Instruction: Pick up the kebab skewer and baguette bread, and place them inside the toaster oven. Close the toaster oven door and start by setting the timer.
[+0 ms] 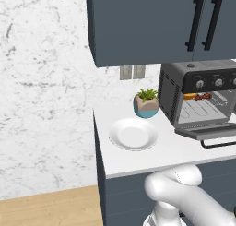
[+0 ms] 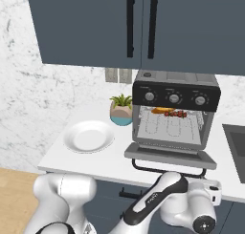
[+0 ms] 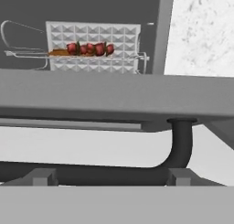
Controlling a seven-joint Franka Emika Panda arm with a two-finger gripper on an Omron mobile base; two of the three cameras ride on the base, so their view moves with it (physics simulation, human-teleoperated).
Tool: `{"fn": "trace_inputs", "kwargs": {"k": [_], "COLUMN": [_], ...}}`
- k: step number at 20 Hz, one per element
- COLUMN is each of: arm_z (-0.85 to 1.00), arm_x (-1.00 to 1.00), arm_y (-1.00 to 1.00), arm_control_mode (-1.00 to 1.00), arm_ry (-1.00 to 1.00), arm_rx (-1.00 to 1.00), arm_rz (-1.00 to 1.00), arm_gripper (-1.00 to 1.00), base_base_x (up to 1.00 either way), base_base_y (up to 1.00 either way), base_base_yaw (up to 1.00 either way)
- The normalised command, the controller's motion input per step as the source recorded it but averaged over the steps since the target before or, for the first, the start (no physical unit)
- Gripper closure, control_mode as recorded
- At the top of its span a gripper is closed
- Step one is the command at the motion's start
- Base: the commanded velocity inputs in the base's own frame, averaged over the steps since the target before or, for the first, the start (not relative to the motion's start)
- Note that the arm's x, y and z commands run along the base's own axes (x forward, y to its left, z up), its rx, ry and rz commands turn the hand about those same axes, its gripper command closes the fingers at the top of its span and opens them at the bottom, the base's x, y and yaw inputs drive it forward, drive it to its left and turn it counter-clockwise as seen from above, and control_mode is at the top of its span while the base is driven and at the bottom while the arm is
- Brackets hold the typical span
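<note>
The gripper, open wide and empty, faces the door handle.

text: none legible | toaster oven knobs: markings too small to read

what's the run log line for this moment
stage: close door | red-chunked kebab skewer, golden baguette bread: on rack | dark drop-down toaster oven door: open | gripper: below door handle
</note>
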Motion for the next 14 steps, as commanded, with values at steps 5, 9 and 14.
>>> {"fn": "trace_inputs", "kwargs": {"k": [5, 9, 14], "arm_z": [0.28, 0.31, 0.21], "arm_x": [0.21, 0.19, 0.19], "arm_y": [0.00, 0.03, 0.03], "arm_control_mode": [-1.00, -1.00, -1.00], "arm_ry": [0.00, 0.00, 0.00], "arm_rx": [0.00, 0.00, 0.00], "arm_rz": [0.00, 0.00, 0.00], "arm_gripper": [-1.00, -1.00, -1.00], "base_base_x": [0.00, 0.00, 0.00], "base_base_y": [0.00, 0.00, 0.00], "base_base_yaw": [0.00, 0.00, 0.00]}}
